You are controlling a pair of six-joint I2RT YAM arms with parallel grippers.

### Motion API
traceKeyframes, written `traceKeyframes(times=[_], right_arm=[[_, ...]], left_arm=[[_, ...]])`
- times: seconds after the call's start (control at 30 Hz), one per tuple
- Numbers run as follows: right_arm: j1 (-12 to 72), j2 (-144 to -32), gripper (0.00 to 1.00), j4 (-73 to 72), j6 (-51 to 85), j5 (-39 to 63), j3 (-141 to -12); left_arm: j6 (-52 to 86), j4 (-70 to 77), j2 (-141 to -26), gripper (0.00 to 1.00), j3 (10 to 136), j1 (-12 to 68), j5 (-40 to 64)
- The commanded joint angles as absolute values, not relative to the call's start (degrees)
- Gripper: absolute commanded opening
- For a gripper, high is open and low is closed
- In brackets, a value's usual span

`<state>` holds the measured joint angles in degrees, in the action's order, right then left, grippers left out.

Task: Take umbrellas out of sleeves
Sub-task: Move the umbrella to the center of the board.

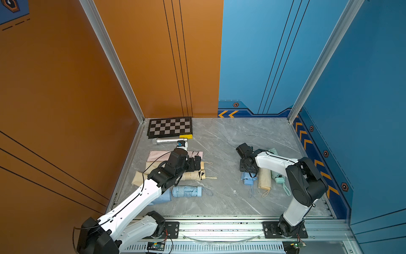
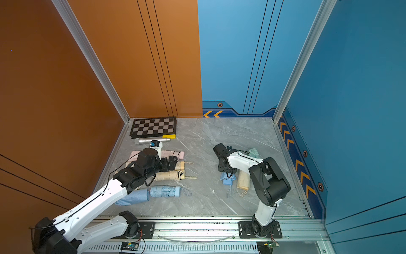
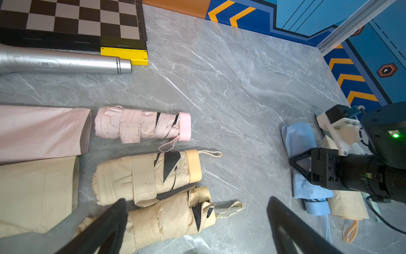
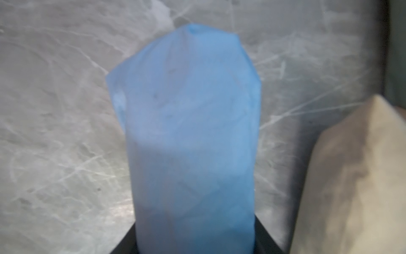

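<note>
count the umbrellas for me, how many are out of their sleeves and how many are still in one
out of sleeve: 4 - pink umbrella, cream umbrella, second cream umbrella, light blue umbrella
still in sleeve: 3 - sleeved light blue umbrella, sleeved cream umbrella, sleeved mint umbrella (mostly behind the right arm)
total: 7

2 top views look steeply down over the whole table [image 1: 230, 136]; wrist cameras sit low, both catching the blue sleeve [image 3: 299, 136].
</note>
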<state>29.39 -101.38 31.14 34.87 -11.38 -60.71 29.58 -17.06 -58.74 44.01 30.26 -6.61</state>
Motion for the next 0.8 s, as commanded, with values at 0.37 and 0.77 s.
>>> traceKeyframes(times=[0.37,0.77], right_arm=[[30.1,-112.7,0.43,31.3,-23.3,11.0,-81.2],[29.9,-127.1,0.44,44.0,-60.3,10.4,-98.6]], left_arm=[[27.9,-16.0,-60.8,0.90,48.1,18.5,9.9],[27.2,-12.1,-69.8,0.76,53.6,14.3,18.2]])
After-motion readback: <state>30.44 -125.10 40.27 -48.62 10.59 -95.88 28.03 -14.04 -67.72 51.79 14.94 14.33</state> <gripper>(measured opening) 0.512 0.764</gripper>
